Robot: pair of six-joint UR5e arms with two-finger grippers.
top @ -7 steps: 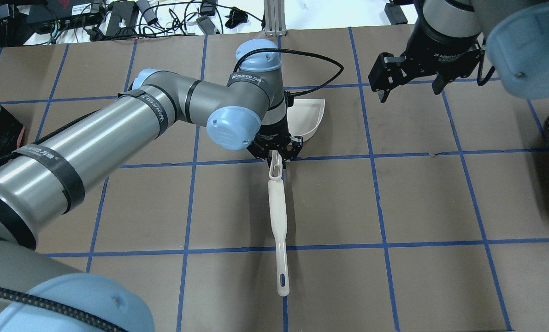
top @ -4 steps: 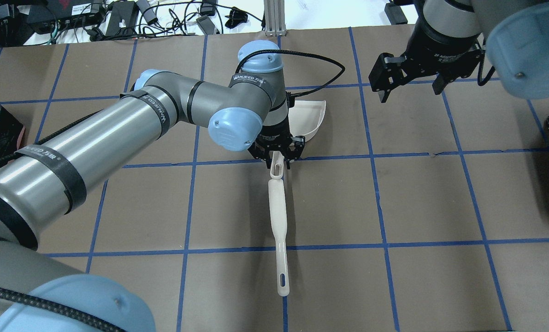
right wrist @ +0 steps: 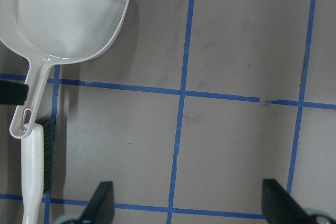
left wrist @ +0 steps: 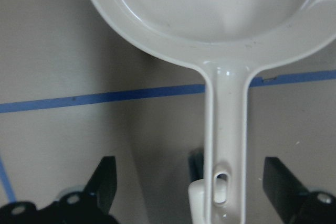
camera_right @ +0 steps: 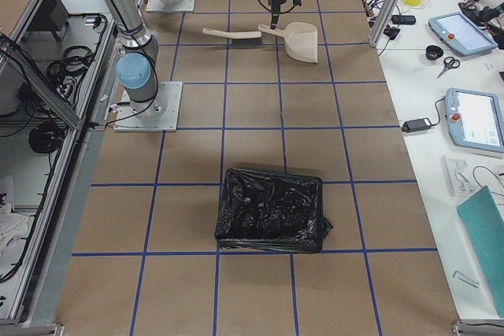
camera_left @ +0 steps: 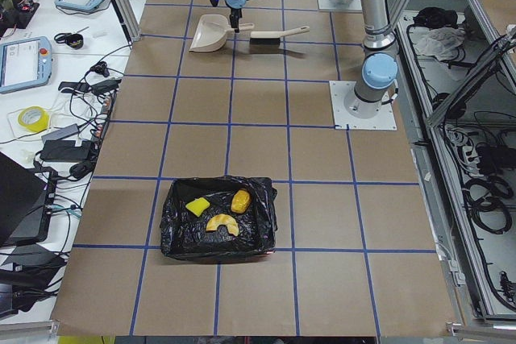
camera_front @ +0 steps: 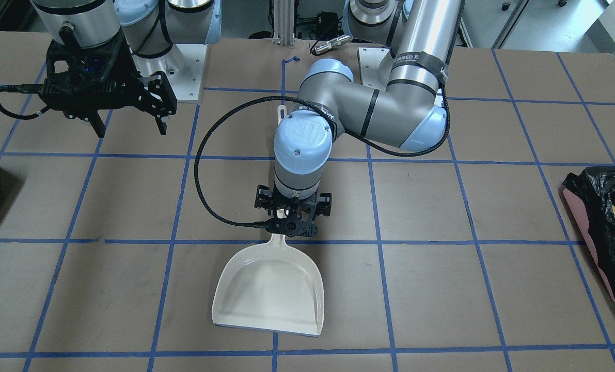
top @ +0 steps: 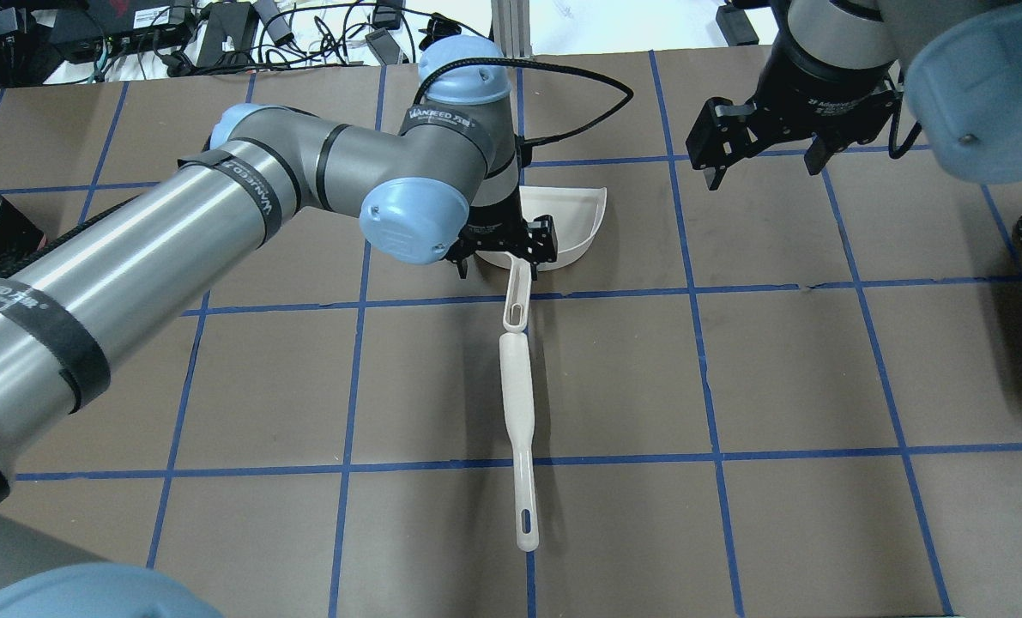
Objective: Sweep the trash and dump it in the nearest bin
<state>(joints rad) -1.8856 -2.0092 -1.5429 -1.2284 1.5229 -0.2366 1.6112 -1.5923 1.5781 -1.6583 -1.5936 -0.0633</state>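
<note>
Since a second ago my left gripper has slid from the tip of the dustpan's handle toward the pan, away from my base and a little higher. Its jaws are wide: in the left wrist view the fingers stand clear on either side of the handle, touching nothing. The dustpan lies flat and empty around the middle of the worktop, mouth toward the operators' edge, and its handle tip meets the head of the brush, which points back toward my edge. All three pieces of trash already sit in the black-lined bin at the worktop's end on my left, so I judge the dumping done and this a withdrawal. To do it well I should keep the jaws spread and rise straight up until the pads clear the handle, so neither tool gets dragged. My right gripper hangs wide and empty above the worktop, toward my right.
</note>
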